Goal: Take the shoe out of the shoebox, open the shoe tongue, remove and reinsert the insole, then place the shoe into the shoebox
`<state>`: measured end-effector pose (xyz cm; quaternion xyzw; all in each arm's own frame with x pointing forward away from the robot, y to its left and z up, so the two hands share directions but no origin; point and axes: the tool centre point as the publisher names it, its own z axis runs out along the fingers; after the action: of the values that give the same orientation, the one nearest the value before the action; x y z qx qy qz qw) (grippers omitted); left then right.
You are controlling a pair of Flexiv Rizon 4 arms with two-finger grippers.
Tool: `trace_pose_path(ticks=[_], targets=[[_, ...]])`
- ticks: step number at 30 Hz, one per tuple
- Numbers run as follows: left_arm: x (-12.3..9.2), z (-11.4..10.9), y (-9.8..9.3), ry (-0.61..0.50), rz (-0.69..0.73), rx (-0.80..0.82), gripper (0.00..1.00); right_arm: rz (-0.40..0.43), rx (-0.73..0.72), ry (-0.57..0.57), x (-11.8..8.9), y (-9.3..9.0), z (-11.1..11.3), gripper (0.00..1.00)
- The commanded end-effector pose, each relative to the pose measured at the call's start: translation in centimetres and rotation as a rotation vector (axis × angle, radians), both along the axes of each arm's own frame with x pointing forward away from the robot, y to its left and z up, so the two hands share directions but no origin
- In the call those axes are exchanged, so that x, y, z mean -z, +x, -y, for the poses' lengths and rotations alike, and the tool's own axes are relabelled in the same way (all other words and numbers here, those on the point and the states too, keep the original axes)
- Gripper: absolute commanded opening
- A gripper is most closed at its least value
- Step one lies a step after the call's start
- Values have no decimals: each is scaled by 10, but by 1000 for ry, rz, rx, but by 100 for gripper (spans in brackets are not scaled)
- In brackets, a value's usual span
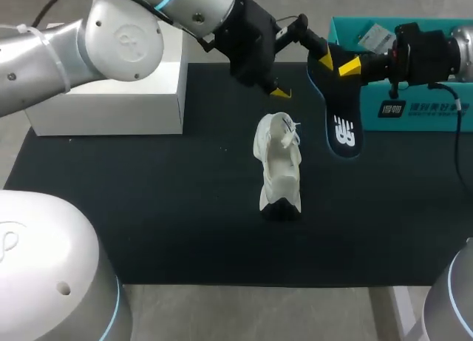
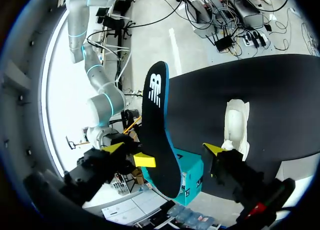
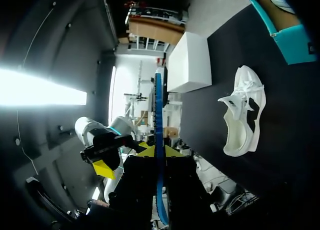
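Observation:
A white shoe (image 1: 279,163) stands upright on the black mat (image 1: 148,208), its toe facing the far side. The black insole (image 1: 341,112) with a teal edge hangs above the mat, right of the shoe. My right gripper (image 1: 341,63) is shut on one end of it, in front of the teal shoebox (image 1: 414,97). In the right wrist view the insole (image 3: 158,115) stands edge-on between the fingers of my right gripper (image 3: 158,151). My left gripper (image 1: 301,76) is open beside that held end. In the left wrist view the insole (image 2: 157,135) passes between the spread fingers of my left gripper (image 2: 179,155), with the shoe (image 2: 236,122) beyond.
A white box (image 1: 111,89) stands at the mat's far left corner. The teal shoebox (image 3: 285,30) sits at the far right, partly off the mat. The shoe (image 3: 242,115) has bare mat on both sides and towards the front edge.

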<state>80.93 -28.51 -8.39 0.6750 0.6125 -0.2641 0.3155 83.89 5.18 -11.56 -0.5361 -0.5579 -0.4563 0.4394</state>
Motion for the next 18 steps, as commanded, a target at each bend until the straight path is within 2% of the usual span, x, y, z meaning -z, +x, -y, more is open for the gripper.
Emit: trace_pose_path(ticks=[1, 3, 5, 6, 9, 18], targets=[[1, 2, 1, 4, 2, -1, 100, -18, -6, -14, 9, 8, -1, 0], [-10, 5, 3, 77, 19, -55, 100, -23, -3, -25, 12, 10, -1, 0], [-15, 9, 6, 221, 65, -102, 100, -25, -1, -46, 14, 11, -3, 0], [-17, 9, 8, 241, 53, -110, 100, -25, -1, -50, 15, 11, -4, 0], [-16, 10, 15, 367, 55, -142, 100, -19, 10, -63, 20, 13, -7, 0], [6, 2, 33, 545, -3, -204, 100, -15, 27, -75, 34, 19, -13, 0]])
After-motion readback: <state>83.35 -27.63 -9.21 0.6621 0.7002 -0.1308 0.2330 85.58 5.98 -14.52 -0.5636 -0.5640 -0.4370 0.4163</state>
